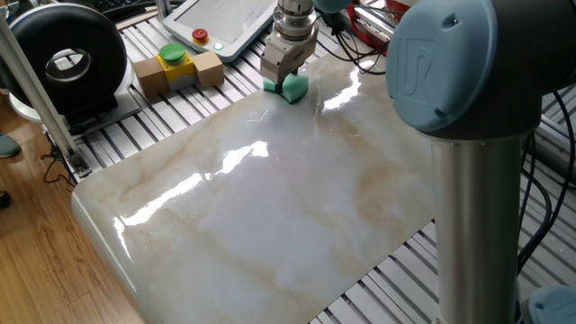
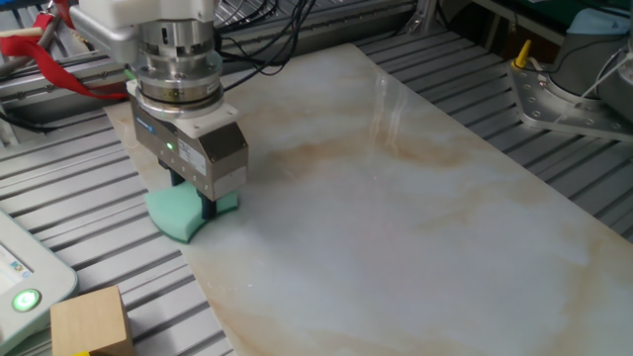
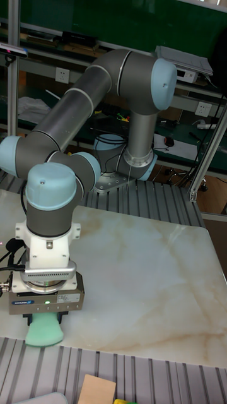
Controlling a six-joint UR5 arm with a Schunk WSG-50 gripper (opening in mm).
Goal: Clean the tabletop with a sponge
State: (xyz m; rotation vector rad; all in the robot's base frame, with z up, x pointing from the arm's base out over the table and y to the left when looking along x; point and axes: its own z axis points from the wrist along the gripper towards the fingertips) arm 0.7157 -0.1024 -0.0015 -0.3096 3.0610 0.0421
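Nothing legible is showing up here. Well right of the gripper [image 1: 284, 79], the big blue joint cap [image 1: 447, 61] is carrying a raised emblem [image 1: 424, 53] in a rounded frame, its letters not clear. On the gripper's own body a small blue sticker [image 3: 28, 302] is showing print too fine to read. Left of the gripper, the white pendant [image 2: 22, 269] is showing only blurred lines.

Shiny marble tabletop [image 2: 415, 198] on grey slatted frame [image 2: 69, 213]. Green sponge [image 2: 183, 210] near tabletop corner, held in gripper [image 2: 203, 206].
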